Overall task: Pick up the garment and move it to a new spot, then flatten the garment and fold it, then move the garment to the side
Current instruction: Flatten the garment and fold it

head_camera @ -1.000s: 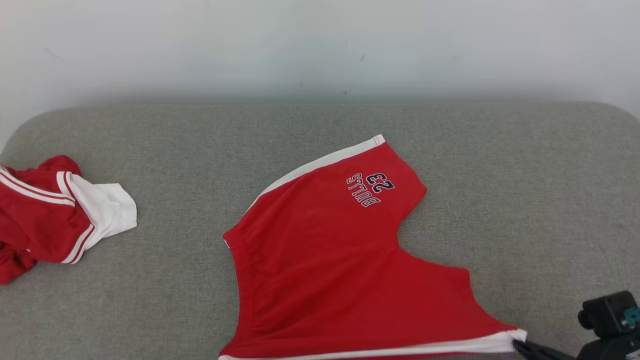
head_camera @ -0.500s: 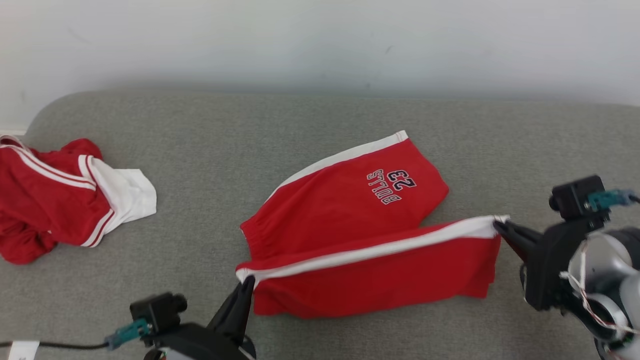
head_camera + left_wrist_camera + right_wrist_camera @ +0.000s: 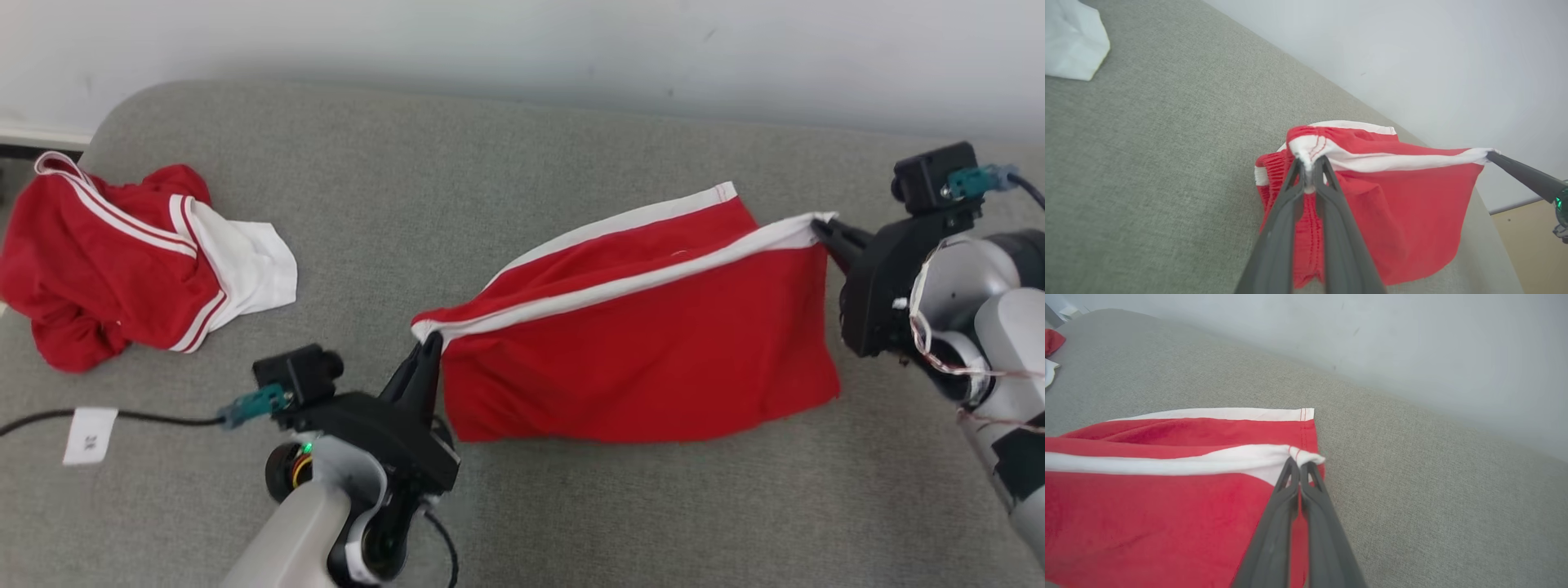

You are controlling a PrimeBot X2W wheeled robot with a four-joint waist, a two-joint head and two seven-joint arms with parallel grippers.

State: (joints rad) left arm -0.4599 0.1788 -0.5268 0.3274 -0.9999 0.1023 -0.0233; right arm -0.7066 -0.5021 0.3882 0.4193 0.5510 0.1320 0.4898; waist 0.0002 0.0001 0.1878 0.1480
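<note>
The garment point(image 3: 645, 343) is a pair of red shorts with white side stripes, folding over itself on the grey cushion point(image 3: 490, 188). My left gripper point(image 3: 429, 343) is shut on the waistband corner point(image 3: 1308, 157) at the white stripe's near end. At the stripe's far end, my right gripper point(image 3: 819, 229) is shut on the leg hem corner point(image 3: 1300, 455). Between the two grippers the raised half hangs as a taut sheet over the other leg point(image 3: 1208, 428), which lies flat behind it. In the left wrist view the right gripper's fingers point(image 3: 1523, 175) reach in from the right.
A second red and white garment point(image 3: 122, 261) lies crumpled at the cushion's left end. A black cable with a white tag point(image 3: 90, 433) runs along the front left. A pale wall point(image 3: 522, 49) stands behind the cushion, whose right end drops to a tan floor point(image 3: 1535, 245).
Both grippers have lifted the near leg and carried it back over the far leg, hiding the printed logo. The head camera has tilted and shifted, bringing both arms into view.
</note>
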